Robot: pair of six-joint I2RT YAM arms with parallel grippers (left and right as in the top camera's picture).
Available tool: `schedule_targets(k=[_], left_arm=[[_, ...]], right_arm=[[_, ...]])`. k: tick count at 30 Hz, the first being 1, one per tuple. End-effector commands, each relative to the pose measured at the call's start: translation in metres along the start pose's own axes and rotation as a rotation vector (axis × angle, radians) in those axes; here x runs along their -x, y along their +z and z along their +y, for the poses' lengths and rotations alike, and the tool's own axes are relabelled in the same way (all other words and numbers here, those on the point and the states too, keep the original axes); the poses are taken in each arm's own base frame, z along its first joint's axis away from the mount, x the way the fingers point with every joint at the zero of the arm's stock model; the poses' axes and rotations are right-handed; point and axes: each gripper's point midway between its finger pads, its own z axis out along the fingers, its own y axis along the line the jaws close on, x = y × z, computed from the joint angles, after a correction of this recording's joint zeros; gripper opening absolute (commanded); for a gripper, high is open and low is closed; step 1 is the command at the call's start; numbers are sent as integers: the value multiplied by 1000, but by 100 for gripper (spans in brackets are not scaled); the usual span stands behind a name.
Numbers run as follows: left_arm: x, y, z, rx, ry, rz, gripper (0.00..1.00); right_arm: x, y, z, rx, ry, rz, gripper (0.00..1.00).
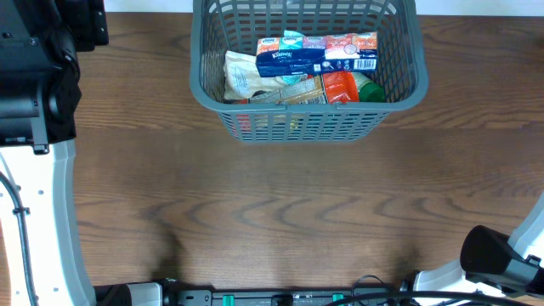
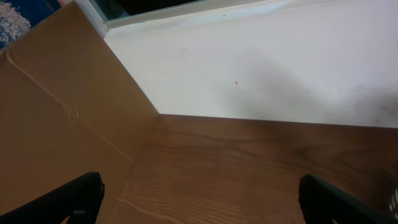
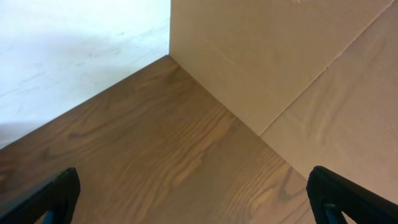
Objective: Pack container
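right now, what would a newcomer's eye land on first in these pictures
The dark grey container at the far middle of the wooden table stands out first. It is stuffed with packets, a blue Kleenex pack on top and an orange packet beside a green item. The left tool and the right tool are both wide open over the wood, holding nothing.
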Motion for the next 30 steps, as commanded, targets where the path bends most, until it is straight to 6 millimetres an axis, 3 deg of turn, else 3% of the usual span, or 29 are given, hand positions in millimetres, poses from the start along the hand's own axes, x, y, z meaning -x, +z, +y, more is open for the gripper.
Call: schedule_targets(k=[1, 5, 9, 13, 19, 24, 30], left_arm=[[2, -3, 5, 14, -12, -7, 98], [2, -3, 5, 14, -13, -8, 98], [9, -21, 13, 20, -27, -44, 99], [16, -54, 26, 31, -49, -104, 98], [10, -122, 50, 43, -147, -217, 99], [-23, -169, 61, 28, -360, -326, 99], [-98, -181, 52, -5, -542, -327, 99]], right_arm=[[1, -1, -4, -9, 18, -3, 99], [1, -1, -4, -9, 18, -3, 99], [1, -1, -4, -9, 18, -3, 99], [1, -1, -4, -9, 18, -3, 99], [1, -1, -4, -9, 18, -3, 99], [1, -1, -4, -9, 18, -3, 99], [1, -1, -4, -9, 18, -3, 99]])
